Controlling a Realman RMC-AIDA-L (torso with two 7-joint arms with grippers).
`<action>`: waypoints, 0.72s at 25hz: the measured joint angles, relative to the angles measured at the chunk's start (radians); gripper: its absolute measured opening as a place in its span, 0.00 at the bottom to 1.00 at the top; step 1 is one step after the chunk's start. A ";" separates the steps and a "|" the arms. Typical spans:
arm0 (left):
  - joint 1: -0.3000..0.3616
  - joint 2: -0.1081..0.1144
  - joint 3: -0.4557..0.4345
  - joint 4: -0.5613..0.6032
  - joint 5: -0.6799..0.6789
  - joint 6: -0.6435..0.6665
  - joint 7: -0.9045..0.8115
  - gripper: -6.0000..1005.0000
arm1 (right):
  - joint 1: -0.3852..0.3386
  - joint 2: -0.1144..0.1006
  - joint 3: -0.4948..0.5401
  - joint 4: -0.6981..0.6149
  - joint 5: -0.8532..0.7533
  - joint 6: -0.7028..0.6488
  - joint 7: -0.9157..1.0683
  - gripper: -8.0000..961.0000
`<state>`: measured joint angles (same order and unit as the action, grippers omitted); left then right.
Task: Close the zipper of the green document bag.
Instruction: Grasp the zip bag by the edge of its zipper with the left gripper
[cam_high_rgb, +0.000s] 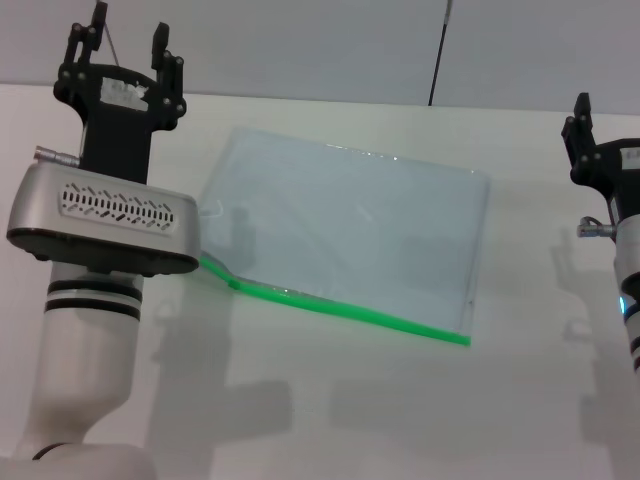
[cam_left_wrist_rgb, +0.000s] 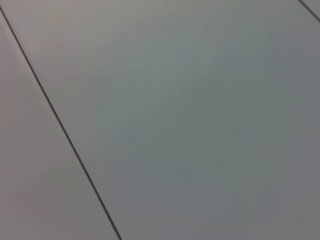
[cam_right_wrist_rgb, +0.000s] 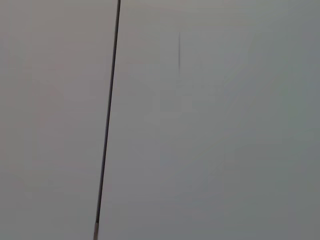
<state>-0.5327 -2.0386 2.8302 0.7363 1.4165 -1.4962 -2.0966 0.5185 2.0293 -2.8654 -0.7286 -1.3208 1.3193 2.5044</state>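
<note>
The green document bag (cam_high_rgb: 345, 235) lies flat on the worktop (cam_high_rgb: 400, 420), its zipper (cam_high_rgb: 340, 308) running along the near edge — below and right of the left gripper (cam_high_rgb: 128, 45), fingers spread, empty. The right gripper (cam_high_rgb: 581, 118) hangs farther off — fingers unreadable.

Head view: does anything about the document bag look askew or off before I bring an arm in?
The green document bag lies flat but rotated on the table, so the zipper runs diagonally. Near its left end the strip shows a small kink, partly hidden behind the left arm. The left gripper and right gripper are raised, clear of it.
</note>
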 joint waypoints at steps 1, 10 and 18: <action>0.000 0.000 0.002 0.000 0.000 -0.002 0.002 0.56 | 0.000 0.000 0.000 0.000 0.000 0.000 0.000 0.77; -0.001 0.000 0.005 0.000 0.001 -0.002 0.020 0.56 | 0.000 0.000 0.000 0.000 0.000 0.000 0.001 0.77; -0.003 0.000 0.005 0.000 0.002 0.002 0.022 0.56 | 0.000 0.000 0.000 0.000 0.000 0.000 0.001 0.77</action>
<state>-0.5355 -2.0387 2.8356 0.7363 1.4180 -1.4944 -2.0749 0.5185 2.0293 -2.8655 -0.7286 -1.3208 1.3192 2.5051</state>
